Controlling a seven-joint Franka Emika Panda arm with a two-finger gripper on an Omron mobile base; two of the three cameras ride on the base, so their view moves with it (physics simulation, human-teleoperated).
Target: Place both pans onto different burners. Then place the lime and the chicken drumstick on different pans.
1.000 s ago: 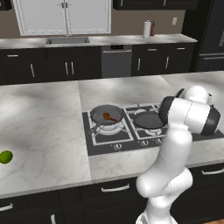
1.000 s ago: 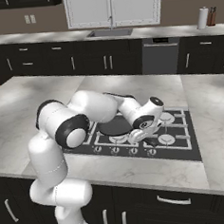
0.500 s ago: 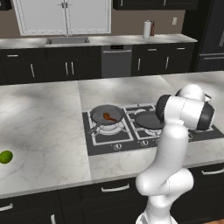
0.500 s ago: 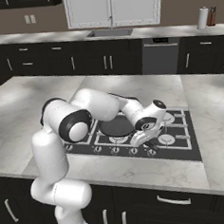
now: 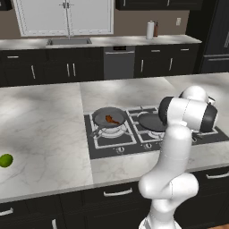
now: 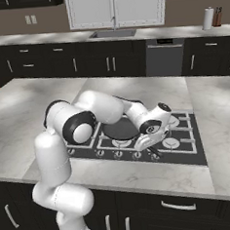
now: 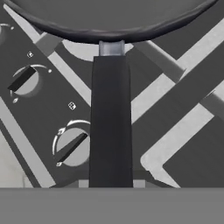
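Note:
The darker pan [image 6: 120,130] rests on the middle burner of the black cooktop [image 6: 188,152]; its rim [image 7: 109,33] and long handle [image 7: 110,122] run straight down the hand view. My gripper [image 6: 151,144] is shut on the outer end of that handle, low over the front knobs. The mid-grey pan [image 5: 100,114] sits on another burner with the chicken drumstick [image 5: 112,119] inside it, and the darker pan [image 5: 149,121] lies to its right, partly behind my arm. The lime [image 5: 5,160] lies far left on the marble counter.
Round control knobs [image 7: 72,148] line the cooktop's front strip, just under the handle. Two bare burners [image 6: 169,143] lie on the right of the cooktop. A sink [image 5: 69,41] and a paper towel roll [image 5: 150,30] stand on the back counter.
My hand has sunk a little toward the cooktop's front edge with the dark pan's handle in it, and the elbow has shifted slightly. The grey pan, drumstick and lime have not moved.

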